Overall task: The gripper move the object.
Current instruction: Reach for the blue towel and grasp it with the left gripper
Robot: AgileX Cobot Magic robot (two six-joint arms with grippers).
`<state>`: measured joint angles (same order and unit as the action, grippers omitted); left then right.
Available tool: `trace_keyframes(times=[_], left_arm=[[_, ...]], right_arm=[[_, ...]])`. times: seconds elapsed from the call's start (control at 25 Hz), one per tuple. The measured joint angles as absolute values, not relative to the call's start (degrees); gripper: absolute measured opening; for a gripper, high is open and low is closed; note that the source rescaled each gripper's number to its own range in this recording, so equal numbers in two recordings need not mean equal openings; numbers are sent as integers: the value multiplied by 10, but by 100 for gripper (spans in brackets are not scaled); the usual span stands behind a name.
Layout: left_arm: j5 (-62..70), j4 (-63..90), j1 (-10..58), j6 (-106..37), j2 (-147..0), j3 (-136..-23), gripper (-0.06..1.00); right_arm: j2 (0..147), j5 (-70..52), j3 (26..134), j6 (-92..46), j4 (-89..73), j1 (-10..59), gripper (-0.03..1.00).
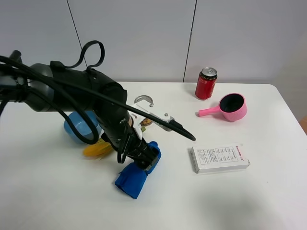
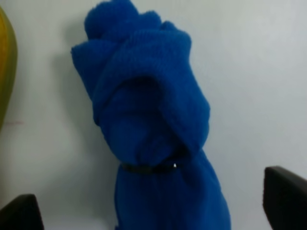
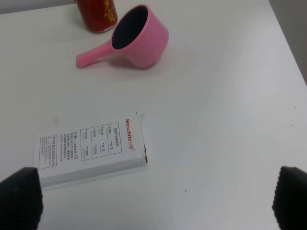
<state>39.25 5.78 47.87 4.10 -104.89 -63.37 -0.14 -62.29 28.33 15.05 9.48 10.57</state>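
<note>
The royal-blue rolled cloth bundle (image 1: 132, 179), cinched by a dark band in the middle, lies on the white table left of centre. My left gripper (image 1: 144, 155) hangs right over its far end. In the left wrist view the bundle (image 2: 148, 110) fills the frame, and the left gripper (image 2: 163, 211) is open, with one dark fingertip (image 2: 285, 196) on each side of the cloth, apart from it. My right gripper (image 3: 158, 201) is open and empty on the near side of the white box (image 3: 91, 148). The right arm does not show in the exterior view.
A light-blue bowl (image 1: 79, 127) and a yellow item (image 1: 96, 149) sit just left of the bundle, partly behind the arm. A white box (image 1: 219, 158), a pink scoop (image 1: 229, 107) and a red can (image 1: 206, 83) stand to the right. An orange-gold can stands behind the arm.
</note>
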Motion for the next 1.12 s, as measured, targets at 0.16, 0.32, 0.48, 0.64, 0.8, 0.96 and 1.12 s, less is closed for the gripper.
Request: trace_keyframes(times=[0.16, 0.32, 0.48, 0.64, 0.8, 0.96, 1.12], left_arm=[[385, 61, 495, 48, -1061, -634, 88], [360, 68, 517, 52, -1063, -634, 88], [342, 73, 523, 52, -1086, -635, 88], [330, 69, 523, 52, -1111, -635, 88], [309, 58, 519, 54, -1127, -635, 88], [301, 48, 509, 54, -1138, -635, 88], [300, 34, 504, 54, -1141, -635, 79]], right_arm=[[-1, -623, 283, 150, 95, 106, 100], [-1, -623, 283, 150, 95, 106, 100], [-1, -623, 283, 150, 95, 106, 100], [-1, -623, 283, 150, 95, 106, 100], [-1, -623, 283, 150, 95, 106, 100], [-1, -623, 283, 150, 95, 106, 100], [-1, -623, 283, 150, 95, 106, 100]])
